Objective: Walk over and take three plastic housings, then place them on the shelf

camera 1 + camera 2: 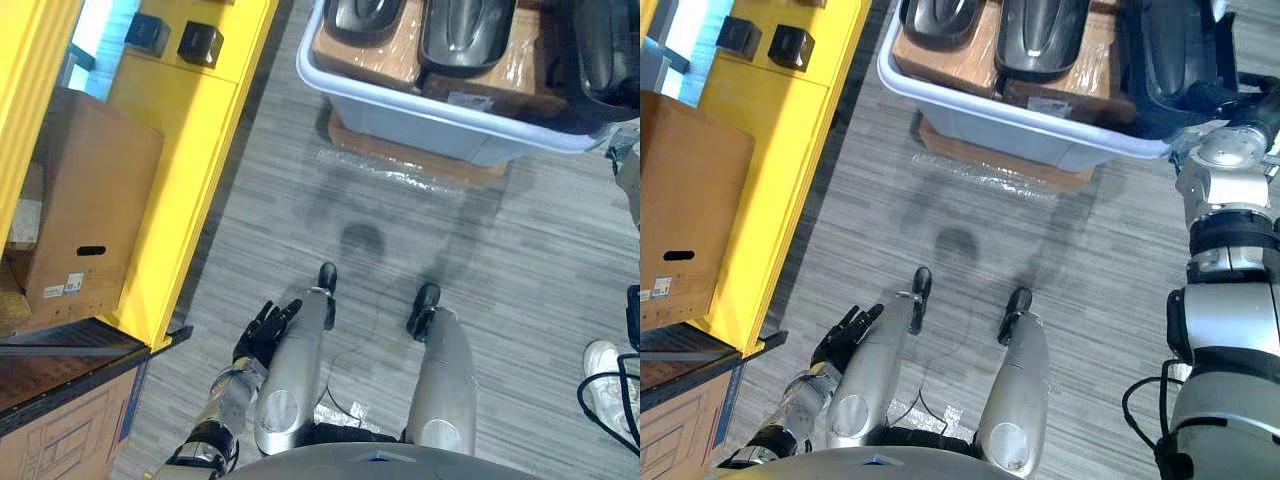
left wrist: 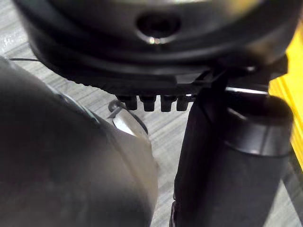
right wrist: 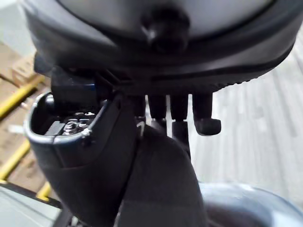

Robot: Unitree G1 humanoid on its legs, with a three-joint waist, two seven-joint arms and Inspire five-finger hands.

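One left hand [image 1: 262, 335], fingers relaxed

silver-grey, glossy rounded shells along the left arm [image 1: 225, 400] and right arm [image 1: 1225, 310], banded in black at the joints, with a black cable [image 1: 1137, 400] looping off the right one. dark, slender-fingered left hand [image 1: 262, 332]; dark right hand [image 3: 204, 113] joined to a curved black wrist casing with one round screw.

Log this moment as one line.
stage: picking | left hand: open, empty | right hand: beside grey bin | housings: in bin | yellow shelf: left
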